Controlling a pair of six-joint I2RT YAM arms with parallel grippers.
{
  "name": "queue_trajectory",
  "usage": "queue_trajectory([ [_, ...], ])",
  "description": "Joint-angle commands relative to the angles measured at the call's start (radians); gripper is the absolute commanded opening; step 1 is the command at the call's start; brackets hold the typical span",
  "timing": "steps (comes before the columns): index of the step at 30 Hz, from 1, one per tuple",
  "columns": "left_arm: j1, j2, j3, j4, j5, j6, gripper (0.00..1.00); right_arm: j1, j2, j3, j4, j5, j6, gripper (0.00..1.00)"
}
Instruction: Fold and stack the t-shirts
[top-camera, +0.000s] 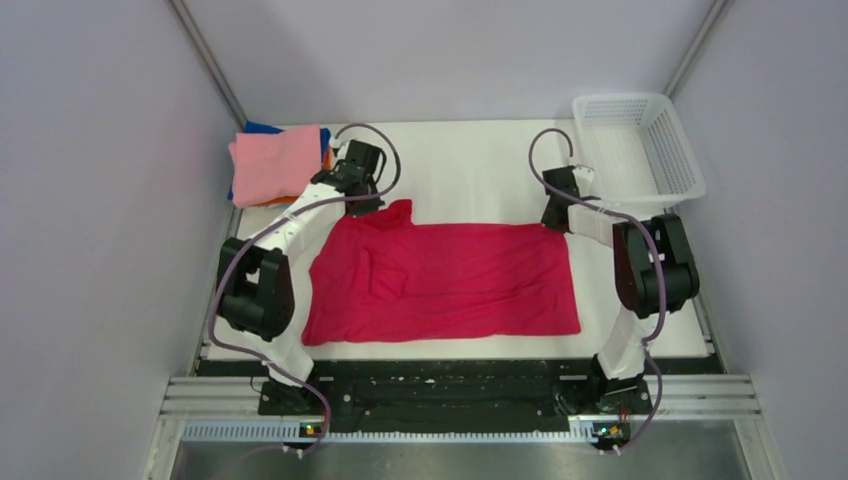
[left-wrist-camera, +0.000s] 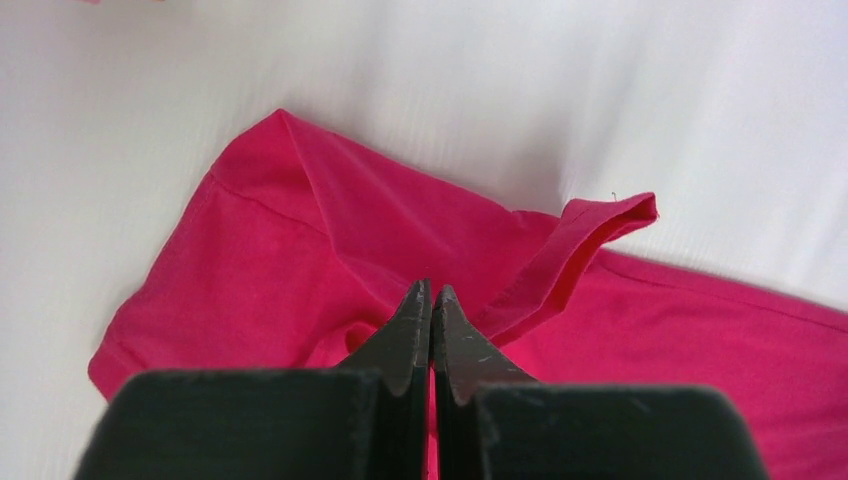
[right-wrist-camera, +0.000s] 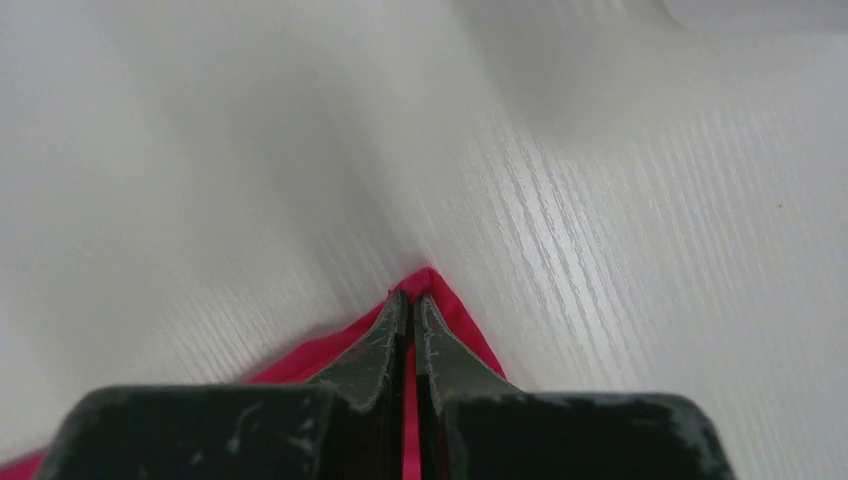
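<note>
We are gripping the far corners of the crimson t-shirt (top-camera: 450, 280), spread flat on the counter (top-camera: 470, 170), with the left pincer (left-wrist-camera: 431, 295) and the right pincer (right-wrist-camera: 410, 300) both clamped on thin cloth, risking one corner slipping out and skewing the fold.

At the upper right of the overhead frame you see a white plastic mesh basket (top-camera: 686, 168), upright, on the corner of a white wood-grain table (top-camera: 470, 170).
</note>
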Motion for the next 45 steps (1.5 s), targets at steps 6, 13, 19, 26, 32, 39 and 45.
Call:
queue_trajectory([
  [6, -0.012, -0.177, -0.118, -0.023, -0.016, -0.007, 0.00, 0.024, -0.228, -0.120, 0.043, -0.013, -0.041, 0.00],
  [13, -0.040, -0.287, -0.229, -0.050, -0.031, -0.028, 0.00, 0.063, -0.371, -0.211, -0.004, 0.028, -0.035, 0.00],
  [19, -0.085, -0.399, -0.312, -0.091, -0.075, -0.047, 0.00, 0.077, -0.479, -0.274, -0.040, 0.032, -0.012, 0.00],
  [26, -0.141, -0.545, -0.411, -0.167, -0.130, -0.122, 0.00, 0.080, -0.569, -0.322, -0.089, 0.019, 0.024, 0.00],
  [32, -0.154, -0.646, -0.440, -0.256, -0.174, -0.172, 0.00, 0.082, -0.629, -0.339, -0.114, -0.002, 0.029, 0.00],
  [39, -0.195, -0.771, -0.469, -0.327, -0.127, -0.252, 0.00, 0.084, -0.616, -0.325, -0.104, -0.050, 0.026, 0.00],
  [45, -0.260, -0.834, -0.541, -0.414, -0.108, -0.361, 0.00, 0.087, -0.628, -0.322, -0.098, -0.044, 0.021, 0.00],
])
